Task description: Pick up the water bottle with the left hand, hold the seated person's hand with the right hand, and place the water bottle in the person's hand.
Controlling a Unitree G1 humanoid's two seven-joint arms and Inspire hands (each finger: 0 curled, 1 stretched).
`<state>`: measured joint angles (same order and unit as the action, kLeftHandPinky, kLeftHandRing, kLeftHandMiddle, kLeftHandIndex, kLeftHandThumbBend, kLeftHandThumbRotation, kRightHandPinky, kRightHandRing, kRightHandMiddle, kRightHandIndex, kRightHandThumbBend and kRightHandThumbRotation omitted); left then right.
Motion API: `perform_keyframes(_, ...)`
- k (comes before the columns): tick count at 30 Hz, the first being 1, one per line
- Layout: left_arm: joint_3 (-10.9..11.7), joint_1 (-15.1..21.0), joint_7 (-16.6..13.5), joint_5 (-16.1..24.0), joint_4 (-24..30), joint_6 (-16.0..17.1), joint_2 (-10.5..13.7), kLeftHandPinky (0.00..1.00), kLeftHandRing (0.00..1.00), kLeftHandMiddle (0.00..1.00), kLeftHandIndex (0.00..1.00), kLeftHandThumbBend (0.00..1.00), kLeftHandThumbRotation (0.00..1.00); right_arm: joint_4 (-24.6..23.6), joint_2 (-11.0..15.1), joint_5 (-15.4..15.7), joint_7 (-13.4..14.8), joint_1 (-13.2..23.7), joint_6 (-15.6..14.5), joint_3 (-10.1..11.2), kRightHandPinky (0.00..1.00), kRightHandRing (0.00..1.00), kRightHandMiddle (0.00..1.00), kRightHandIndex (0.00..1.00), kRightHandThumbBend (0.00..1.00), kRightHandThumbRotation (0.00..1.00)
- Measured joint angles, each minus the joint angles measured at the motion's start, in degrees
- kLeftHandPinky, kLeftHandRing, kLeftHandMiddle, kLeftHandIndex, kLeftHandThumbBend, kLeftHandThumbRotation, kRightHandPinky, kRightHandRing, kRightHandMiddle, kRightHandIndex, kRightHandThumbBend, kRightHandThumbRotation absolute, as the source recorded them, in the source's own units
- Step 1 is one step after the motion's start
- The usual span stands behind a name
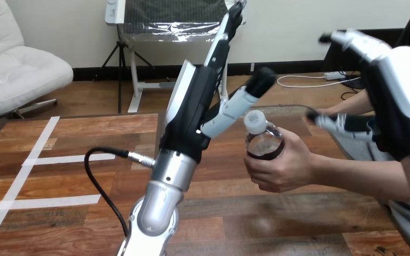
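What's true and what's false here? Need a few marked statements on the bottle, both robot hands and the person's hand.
1. The water bottle is in the person's hand. True.
2. The left hand is curled round the bottle. False: its fingers are straight and point up, and the hand is beside the bottle.
3. The bottle's white cap is on. True.
4. The bottle lies on its side on the table. False: it is upright, held above the table.
5. The right hand is at the view's right, near the person's forearm. True.
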<state>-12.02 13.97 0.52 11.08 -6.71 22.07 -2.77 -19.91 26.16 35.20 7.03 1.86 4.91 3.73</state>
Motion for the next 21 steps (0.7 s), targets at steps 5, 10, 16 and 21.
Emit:
perform_keyframes(5, 0.14, -0.76, -0.03, -0.04, -0.01, 0.78, 0.27, 1.0, 1.0, 1.0, 1.0, 0.68, 0.96, 3.2, -2.13, -1.66, 5.8, 0.08, 5.33, 0.03, 0.41, 0.49, 0.79, 0.72, 0.42, 0.17)
perform_keyframes(10, 0.52, -1.05, -0.29, -0.03, -0.02, 1.52, 0.61, 1.0, 1.0, 1.0, 1.0, 0.67, 0.96, 6.56, -2.7, -2.4, 9.37, 0.36, 9.46, 0.03, 0.43, 0.51, 0.77, 0.69, 0.41, 0.1)
perform_keyframes(16, 1.38, -1.11, -0.65, -0.05, -0.02, 2.2, 0.79, 1.0, 1.0, 1.0, 1.0, 0.67, 0.97, 8.47, -3.64, -4.48, 10.86, 0.78, 11.44, 0.34, 0.46, 0.59, 0.75, 0.69, 0.42, 0.03)
perform_keyframes(21, 1.78, -1.13, -0.76, -0.07, -0.02, 2.28, 0.82, 1.0, 1.0, 1.0, 1.0, 0.67, 0.97, 9.2, -4.22, -7.52, 10.93, 1.69, 11.84, 0.89, 0.41, 0.64, 0.75, 0.68, 0.41, 0.01)
